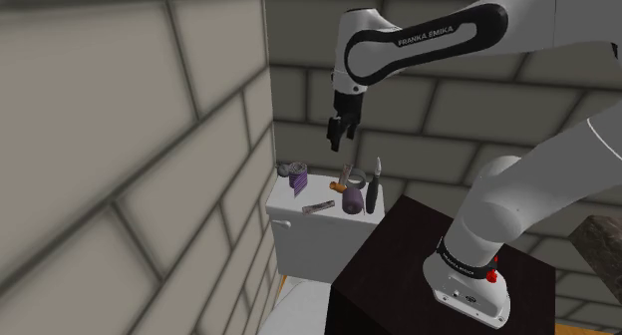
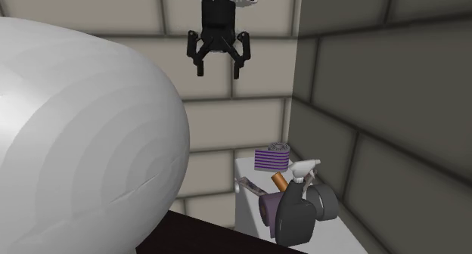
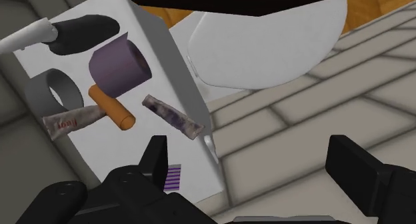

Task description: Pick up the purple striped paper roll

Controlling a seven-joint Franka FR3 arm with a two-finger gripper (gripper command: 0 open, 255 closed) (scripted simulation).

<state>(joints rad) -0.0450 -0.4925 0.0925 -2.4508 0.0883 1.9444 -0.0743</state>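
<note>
Dim, flat, even light; soft shadows.

Shoulder behind stand (image 1: 391,245), second exterior close, wrist overhead, all sharing tank (image 1: 299,245)

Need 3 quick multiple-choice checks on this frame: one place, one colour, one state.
1. Where does the striped roll sit? A floor; B toilet tank lid; C sink.
2. What colour are the roll's stripes? A green; B red; C purple.
3. Claw state? A open and empty; B shut on the roll; C shut on nothing.
Key: 1 B, the roll rests on the lid. 2 C, purple bands show on its side. 3 A, the fingers stand apart in the air with nothing between them.
</note>
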